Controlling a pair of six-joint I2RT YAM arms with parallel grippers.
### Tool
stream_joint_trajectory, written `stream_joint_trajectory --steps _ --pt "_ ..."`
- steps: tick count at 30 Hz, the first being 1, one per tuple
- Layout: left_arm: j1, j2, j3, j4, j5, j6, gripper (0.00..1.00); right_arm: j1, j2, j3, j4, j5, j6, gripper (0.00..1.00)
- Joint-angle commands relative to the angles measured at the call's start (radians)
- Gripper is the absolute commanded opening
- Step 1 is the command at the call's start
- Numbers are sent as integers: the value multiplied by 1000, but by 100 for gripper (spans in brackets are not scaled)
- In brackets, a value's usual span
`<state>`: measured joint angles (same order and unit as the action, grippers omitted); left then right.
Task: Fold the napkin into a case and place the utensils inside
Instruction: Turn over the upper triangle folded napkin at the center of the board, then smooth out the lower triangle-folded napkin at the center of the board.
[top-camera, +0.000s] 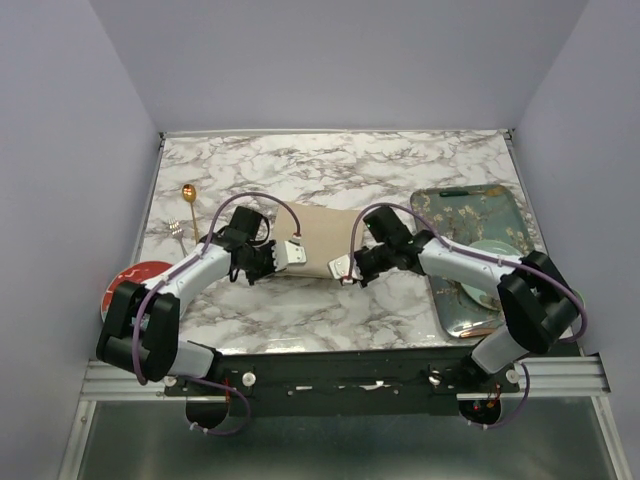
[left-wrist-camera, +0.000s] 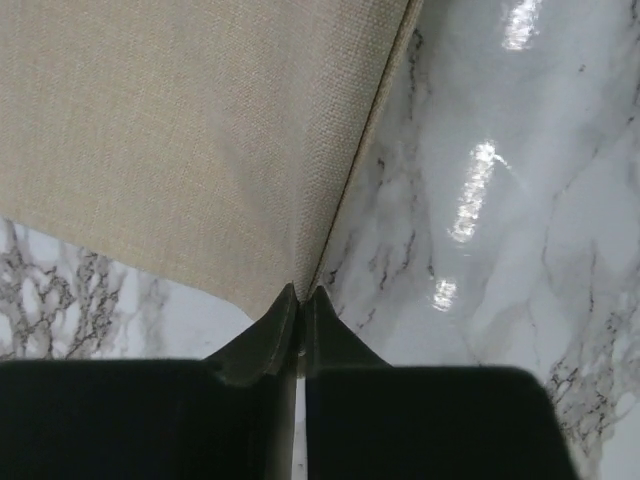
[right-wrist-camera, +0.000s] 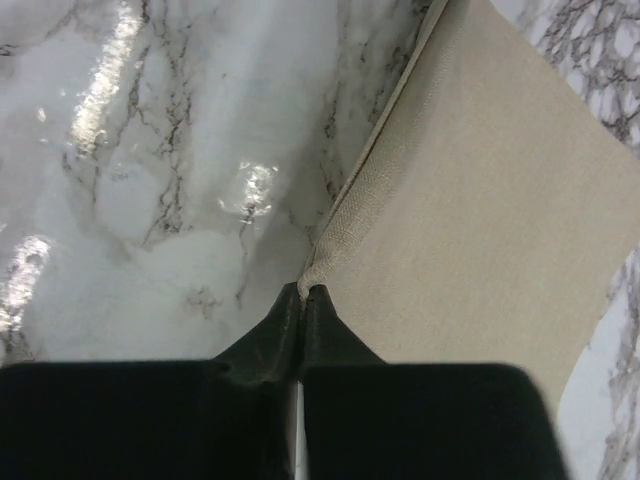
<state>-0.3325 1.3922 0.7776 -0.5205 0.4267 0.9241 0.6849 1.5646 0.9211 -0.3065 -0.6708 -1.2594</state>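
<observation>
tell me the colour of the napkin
The napkin is plain beige-tan, no pattern; clearest in the left wrist view.

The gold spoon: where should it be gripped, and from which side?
Grip the gold spoon at mid-handle, coming straight down from above and pinching across the thin handle. It lies flat on the table, round bowl toward the far side; the fork lies just left of it.

- I see the napkin (left-wrist-camera: 180, 130) as matt beige cloth with a fine, even weave and a stitched hem.
- Around the napkin, the tabletop (left-wrist-camera: 500, 200) is smooth, glossy and marble-patterned, and it throws bright glare.
- Left of the napkin, the spoon (top-camera: 189, 195) looks like polished gold metal. The fork (top-camera: 176, 226) looks like shiny silver metal.
- Right of the napkin, the tray (top-camera: 470, 215) shows a smooth, printed finish.
- At the napkin's corners, the left gripper (left-wrist-camera: 301, 295) and right gripper (right-wrist-camera: 303, 292) have matt black, plastic-looking fingers (left-wrist-camera: 260, 345).
</observation>
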Motion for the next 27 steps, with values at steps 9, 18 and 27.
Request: stream_joint_trajectory --steps 9,18,27 --pt "62 -173 73 -291 165 75 54 4 -182 94 -117 54 444 80" --pt "151 33 326 -8 170 -431 57 -254 -22 257 -151 16 988 61" --pt "12 62 232 -104 232 -67 43 -300 37 185 -141 -27 1308 46"
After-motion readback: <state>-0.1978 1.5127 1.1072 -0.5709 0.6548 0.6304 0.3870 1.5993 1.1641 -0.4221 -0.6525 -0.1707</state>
